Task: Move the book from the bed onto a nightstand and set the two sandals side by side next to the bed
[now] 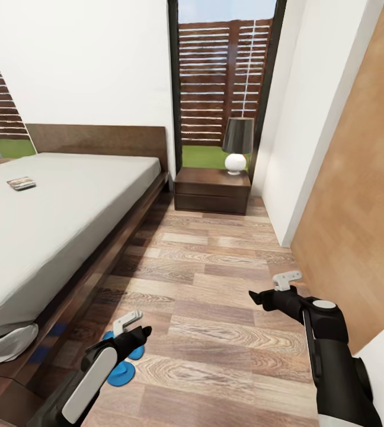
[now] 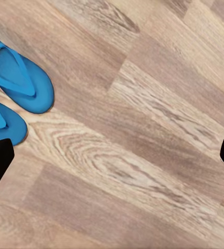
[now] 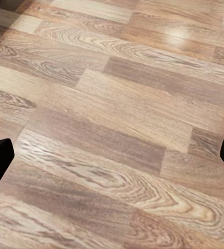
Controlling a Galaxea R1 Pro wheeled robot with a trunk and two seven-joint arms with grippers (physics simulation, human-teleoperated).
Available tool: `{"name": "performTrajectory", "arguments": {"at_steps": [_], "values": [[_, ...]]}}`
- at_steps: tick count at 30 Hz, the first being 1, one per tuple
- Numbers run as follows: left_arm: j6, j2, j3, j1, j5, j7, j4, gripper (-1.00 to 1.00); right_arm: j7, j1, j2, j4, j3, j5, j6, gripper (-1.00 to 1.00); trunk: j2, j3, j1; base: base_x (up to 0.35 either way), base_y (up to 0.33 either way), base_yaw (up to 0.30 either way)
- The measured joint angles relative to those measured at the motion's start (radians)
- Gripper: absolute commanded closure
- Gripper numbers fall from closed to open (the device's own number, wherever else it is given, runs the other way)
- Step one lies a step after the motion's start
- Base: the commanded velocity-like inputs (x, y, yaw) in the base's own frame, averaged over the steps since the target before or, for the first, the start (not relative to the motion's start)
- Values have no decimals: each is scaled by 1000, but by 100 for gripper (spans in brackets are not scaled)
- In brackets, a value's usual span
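Sandals lay together beside the bed under our left gripper; both grippers' jaws gaped, right gripper empty too.

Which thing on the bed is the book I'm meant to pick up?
Start at the big bed with the off-white mattress. The book lies flat on it, up toward the brown headboard. It is the only small dark object on that pale surface, thin, with a greyish cover picture.
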Motion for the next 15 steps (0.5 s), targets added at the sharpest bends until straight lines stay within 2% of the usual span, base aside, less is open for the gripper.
{"name": "performTrajectory", "arguments": {"at_steps": [11,15], "values": [[-3,-4,6,0,4,-1,10,-100,1,1,1,-1,3,-1,-2,-100,3,43,-5,0,0,-2],[-3,3,6,0,5,-2,15,-100,0,1,5,-2,4,0,-1,-100,4,58,-7,0,0,-166]]}}
